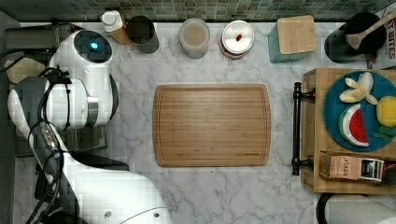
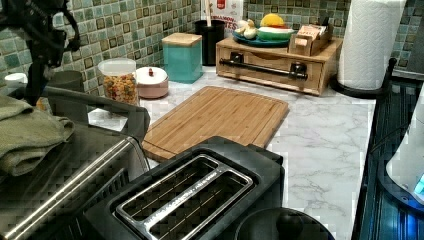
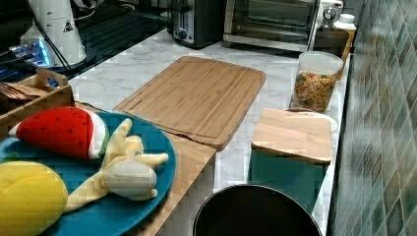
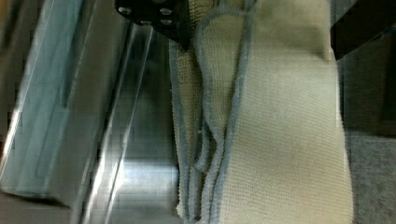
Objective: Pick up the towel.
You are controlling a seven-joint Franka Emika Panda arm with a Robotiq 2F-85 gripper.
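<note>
Straddling the folded towel, gripper jaws spread wide, towel between them

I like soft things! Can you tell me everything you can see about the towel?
The towel is a cream-beige cloth that looks soft and woven, with grey-blue stitched edges. It is folded into several layers, a bit rumpled, and roughly oblong. In the left view it lies on top of a dark, silver-trimmed oven, next to the black toaster. In the wrist view the hand's dark fingers stand on either side of one end, spread wide.
</note>
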